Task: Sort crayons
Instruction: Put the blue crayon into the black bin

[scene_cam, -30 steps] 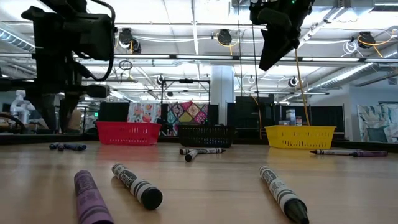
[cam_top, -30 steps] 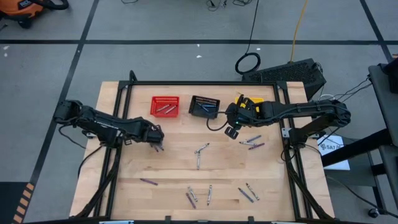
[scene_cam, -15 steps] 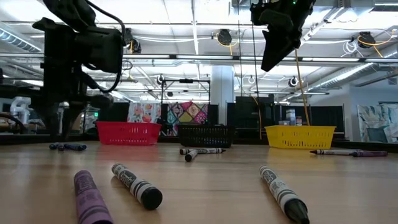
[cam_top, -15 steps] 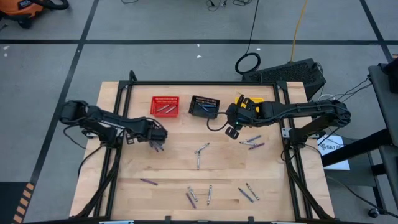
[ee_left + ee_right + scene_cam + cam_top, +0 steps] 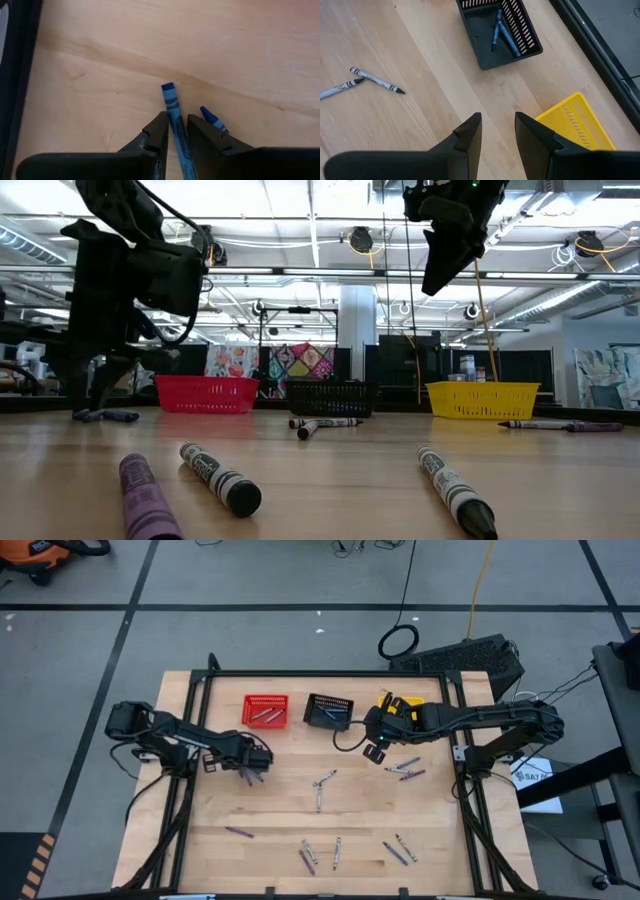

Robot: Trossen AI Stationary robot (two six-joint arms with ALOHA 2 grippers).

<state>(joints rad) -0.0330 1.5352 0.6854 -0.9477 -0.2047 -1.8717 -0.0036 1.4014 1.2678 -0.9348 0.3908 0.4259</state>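
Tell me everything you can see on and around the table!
table: one, light wood, under everything
red basket: one, red, far side on the left
black basket: one, black, far side in the middle
yellow basket: one, yellow, far side on the right, partly under the right arm
crayons in red basket: a few, grey
crayons in black basket: two, blue
blue crayons: two, blue, on the table at the left gripper
loose crayons: about ten, grey and purple, scattered over the middle and near side
left gripper: dark, open, fingers either side of one blue crayon
right gripper: dark, open, empty, above the table near the black and yellow baskets
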